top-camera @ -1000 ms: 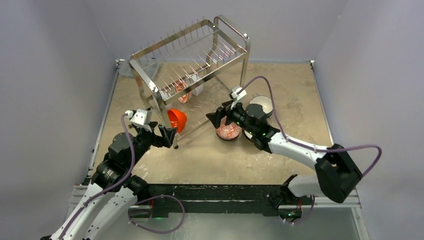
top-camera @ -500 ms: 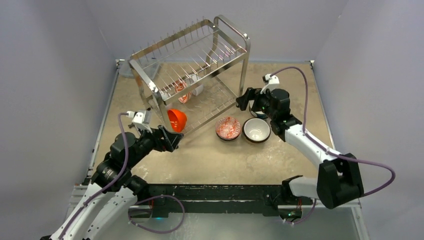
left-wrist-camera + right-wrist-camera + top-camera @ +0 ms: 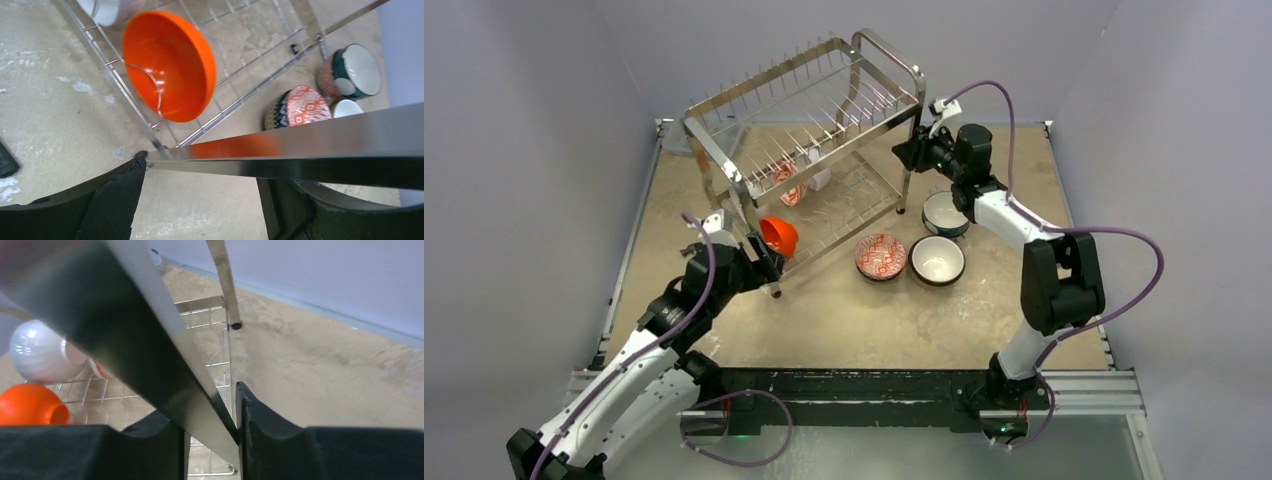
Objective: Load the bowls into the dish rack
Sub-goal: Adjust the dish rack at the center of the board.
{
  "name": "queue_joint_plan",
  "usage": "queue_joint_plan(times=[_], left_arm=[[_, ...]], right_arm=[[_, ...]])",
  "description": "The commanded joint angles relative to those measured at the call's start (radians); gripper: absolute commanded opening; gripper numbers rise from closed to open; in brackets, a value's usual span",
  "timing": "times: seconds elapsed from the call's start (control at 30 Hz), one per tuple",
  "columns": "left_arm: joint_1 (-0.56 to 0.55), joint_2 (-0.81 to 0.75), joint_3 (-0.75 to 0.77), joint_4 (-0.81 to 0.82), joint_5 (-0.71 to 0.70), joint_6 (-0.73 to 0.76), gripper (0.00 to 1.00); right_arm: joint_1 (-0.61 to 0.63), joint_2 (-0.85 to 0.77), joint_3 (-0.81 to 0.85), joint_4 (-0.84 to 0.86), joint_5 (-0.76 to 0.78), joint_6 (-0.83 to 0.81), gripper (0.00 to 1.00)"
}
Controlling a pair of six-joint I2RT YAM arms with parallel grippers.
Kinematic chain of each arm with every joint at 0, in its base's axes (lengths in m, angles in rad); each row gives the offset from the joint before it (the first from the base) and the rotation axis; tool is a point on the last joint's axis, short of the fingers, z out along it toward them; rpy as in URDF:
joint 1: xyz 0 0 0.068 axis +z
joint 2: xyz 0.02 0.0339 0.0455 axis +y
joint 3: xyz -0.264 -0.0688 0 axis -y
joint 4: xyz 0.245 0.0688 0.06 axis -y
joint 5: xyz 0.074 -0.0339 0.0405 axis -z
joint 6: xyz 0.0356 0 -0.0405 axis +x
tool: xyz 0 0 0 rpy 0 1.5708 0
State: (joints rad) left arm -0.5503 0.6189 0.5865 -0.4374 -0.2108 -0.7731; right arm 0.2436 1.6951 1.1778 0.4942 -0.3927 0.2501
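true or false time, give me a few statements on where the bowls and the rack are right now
1. The orange bowl sits in the dish rack, on its lower tier. True.
2. Three bowls stand on the table outside the rack. True: the red floral bowl, the white bowl and the teal bowl.
3. The right fingers hold the red floral bowl. False: a steel bar of the rack runs between them.
4. The rack's upper tier holds bowls. False: only bare prongs there.
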Motion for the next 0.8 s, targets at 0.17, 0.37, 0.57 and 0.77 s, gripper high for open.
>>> queue_joint_plan(times=[0.17,0.37,0.57,0.77], left_arm=[[0.006,0.173,0.07,0.06,-0.131,0.015,0.55],[0.006,0.245,0.109,0.075,-0.221,0.066,0.51],[0.015,0.36,0.169,0.101,-0.269,0.162,0.51],[0.03,0.433,0.226,0.107,-0.193,0.225,0.52]], right_arm=[[-0.01,-0.101,-0.066,0.062,-0.145,-0.001,0.0],[-0.01,-0.274,-0.206,0.041,-0.097,-0.019,0.0],[-0.009,-0.386,-0.27,-0.054,-0.098,-0.016,0.0],[-0.009,-0.449,-0.337,-0.089,-0.142,0.04,0.0]])
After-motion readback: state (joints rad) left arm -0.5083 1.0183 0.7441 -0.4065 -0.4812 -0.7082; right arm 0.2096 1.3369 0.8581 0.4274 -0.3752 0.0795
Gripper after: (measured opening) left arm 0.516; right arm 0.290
